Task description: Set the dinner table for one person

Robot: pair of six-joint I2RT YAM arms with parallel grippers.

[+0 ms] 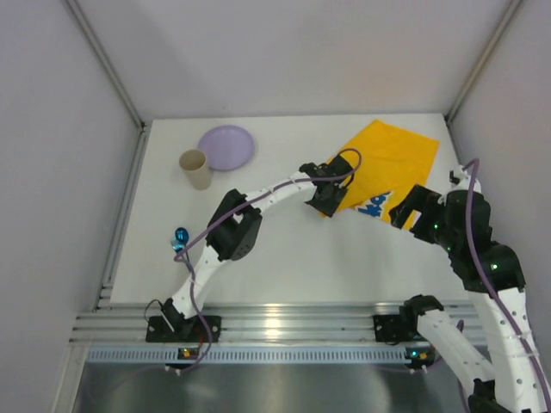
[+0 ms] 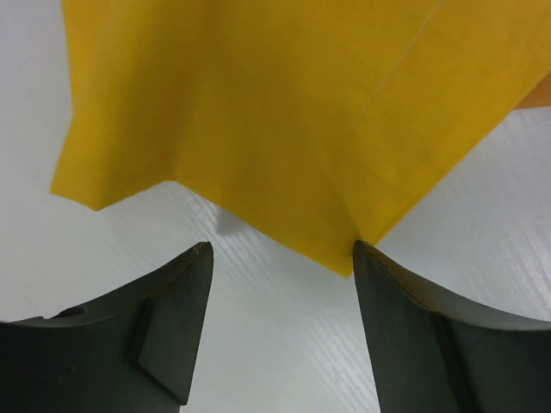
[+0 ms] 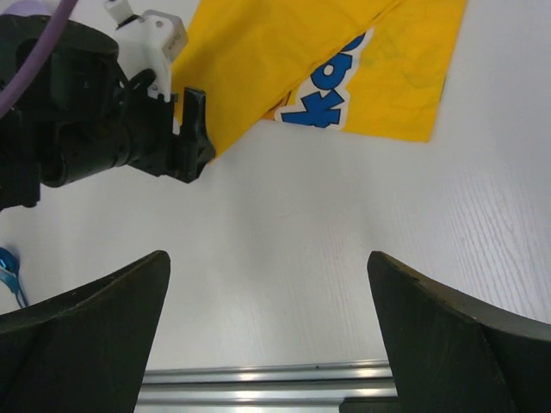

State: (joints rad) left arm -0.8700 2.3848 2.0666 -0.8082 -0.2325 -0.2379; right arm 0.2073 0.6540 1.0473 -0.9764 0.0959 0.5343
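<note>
The white dinner table (image 1: pixel 284 249) carries a yellow cloth mat (image 1: pixel 389 163) at the back right, partly folded, with blue print showing at its near edge. My left gripper (image 1: pixel 327 201) is open at the mat's near left corner. In the left wrist view the yellow mat (image 2: pixel 284 112) has its corner tip just beside the right fingertip (image 2: pixel 366 258), and nothing lies between the jaws (image 2: pixel 282 251). My right gripper (image 1: pixel 405 212) is open and empty over bare table (image 3: pixel 293 249), near the mat's printed edge (image 3: pixel 331 103). A lilac plate (image 1: pixel 226 146) and a beige cup (image 1: pixel 196 169) stand at the back left.
A small blue utensil (image 1: pixel 179 238) lies at the table's left edge, also at the left border of the right wrist view (image 3: pixel 7 262). A ribbed aluminium rail (image 1: pixel 275 323) runs along the near edge. White walls enclose the table on three sides.
</note>
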